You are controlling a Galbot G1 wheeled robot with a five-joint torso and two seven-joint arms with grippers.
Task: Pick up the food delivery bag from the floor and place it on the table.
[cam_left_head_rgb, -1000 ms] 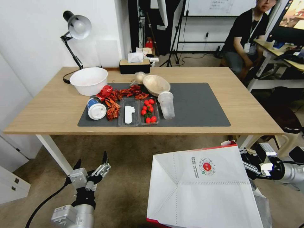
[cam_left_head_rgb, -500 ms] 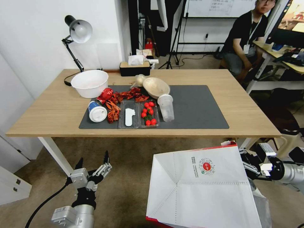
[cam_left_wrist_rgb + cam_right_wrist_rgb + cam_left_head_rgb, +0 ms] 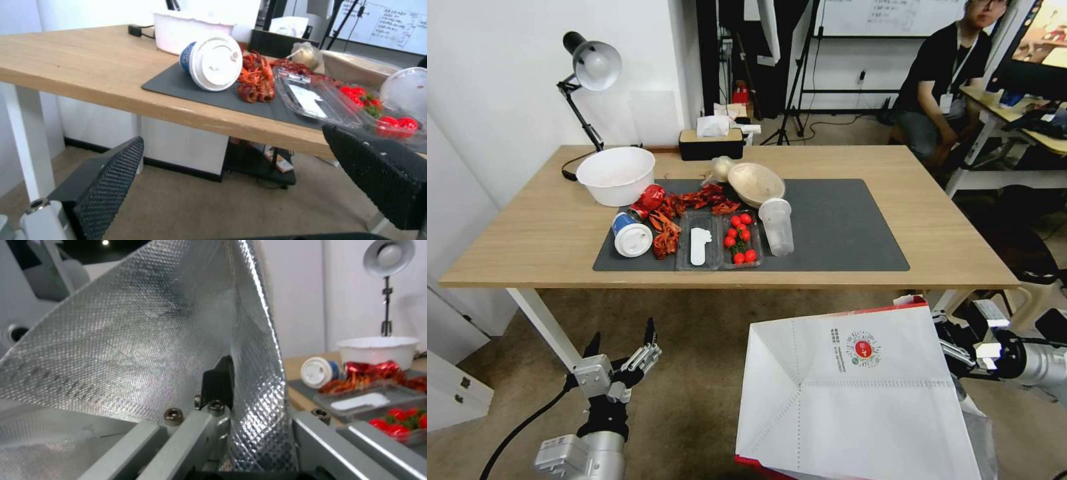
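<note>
Head view: the right gripper [image 3: 954,350] is seen at the lower right, pinched on the upper right edge of the food delivery bag [image 3: 854,400], which is held up off the floor [image 3: 694,373], below and in front of the table's [image 3: 527,233] near edge. In the right wrist view the bag's foil-lined wall [image 3: 253,380] is clamped between the fingers, one dark pad [image 3: 218,383] being pressed against the foil. The bag's white face with its small round red logo [image 3: 864,349] is turned up toward the head camera, a red side panel showing along its top edge.

The left gripper [image 3: 620,350] is held low at the lower left, over the carpet and short of the table, with its black fingers [image 3: 106,186] spread wide and nothing between them.

On the table's dark grey mat [image 3: 840,227] a lidded paper cup [image 3: 630,235] lies on its side beside a heap of red crayfish shells [image 3: 667,230]; clear trays, one with cherry tomatoes [image 3: 740,237], and a clear plastic cup [image 3: 777,223] are set alongside. A white bowl [image 3: 616,173] stands just off the mat's far left corner, near a desk lamp [image 3: 590,63].
</note>
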